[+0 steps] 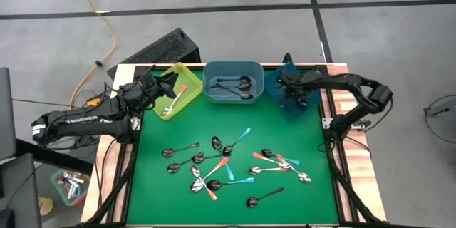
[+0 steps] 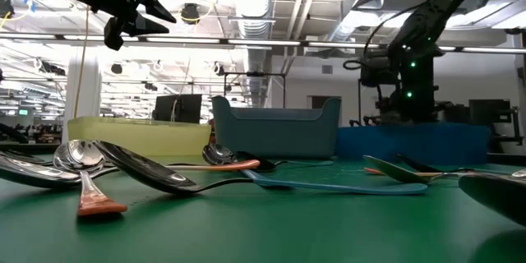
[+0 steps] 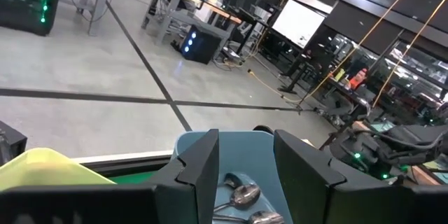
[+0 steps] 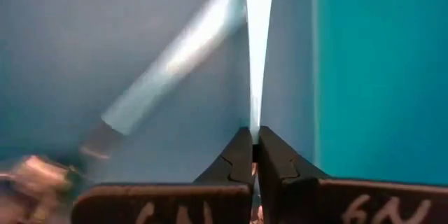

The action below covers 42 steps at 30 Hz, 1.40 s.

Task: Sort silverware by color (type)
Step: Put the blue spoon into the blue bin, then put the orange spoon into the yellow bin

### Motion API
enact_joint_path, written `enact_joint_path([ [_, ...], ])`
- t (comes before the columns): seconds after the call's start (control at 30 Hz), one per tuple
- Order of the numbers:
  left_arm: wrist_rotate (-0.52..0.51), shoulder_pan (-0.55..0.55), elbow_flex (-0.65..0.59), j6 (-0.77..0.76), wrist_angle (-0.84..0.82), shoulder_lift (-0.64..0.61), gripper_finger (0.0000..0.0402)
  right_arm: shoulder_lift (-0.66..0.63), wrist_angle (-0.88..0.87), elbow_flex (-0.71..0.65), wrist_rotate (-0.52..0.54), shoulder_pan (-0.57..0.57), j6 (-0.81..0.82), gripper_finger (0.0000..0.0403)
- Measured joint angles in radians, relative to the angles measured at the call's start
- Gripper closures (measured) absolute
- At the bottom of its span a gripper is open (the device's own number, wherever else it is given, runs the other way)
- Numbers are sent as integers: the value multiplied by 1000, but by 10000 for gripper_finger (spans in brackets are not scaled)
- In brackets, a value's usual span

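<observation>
The left gripper (image 1: 158, 87) hung above the yellow-green bin (image 1: 177, 90) at about ten o'clock on the green table (image 1: 299, 185). Its jaws stood partly open and held nothing; in the left wrist view the gap between the two dark fingers (image 3: 201, 168) showed only the grey-blue bin (image 3: 210, 147) with two shiny spoon bowls in it. One spoon with an orange-red handle (image 1: 171, 103) lay in the yellow-green bin.

At twelve o'clock stood the grey-blue bin (image 1: 233, 80), and several dark metal spoons (image 1: 235, 87) lay inside it.

Most of the silverware (image 1: 235, 164) was scattered loose on the mat from the centre toward six o'clock: dark metal spoons, orange-red ones and light teal-blue ones, some crossing each other. In the low view a few of them (image 2: 90, 164) lay close to the camera, one with an orange-red handle.

The right gripper (image 1: 291, 92) was at about two o'clock, reaching down into the dark blue bin (image 1: 292, 103). In the right wrist view its jaws (image 4: 253, 155) were almost closed, with a thin pale teal-blue handle (image 4: 257, 35) standing in the narrow slit between the fingertips; I cannot tell if it was firmly pinched. Another teal-blue spoon (image 4: 168, 63) appeared blurred beside it inside the bin.
</observation>
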Motion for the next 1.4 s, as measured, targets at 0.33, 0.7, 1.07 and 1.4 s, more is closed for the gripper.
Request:
enact_joint_path([
  [0.33,2,0,0,0,0,0,281,-5,-11,14,-29,-21,13,334],
  [0.7,46,0,0,0,-1,0,281,-6,-106,158,-41,-24,-19,280],
  [1.07,119,0,0,0,0,0,281,-9,-264,420,-128,19,-55,241],
  [1.4,213,0,0,10,-12,0,281,-75,-263,573,-355,288,-113,246],
])
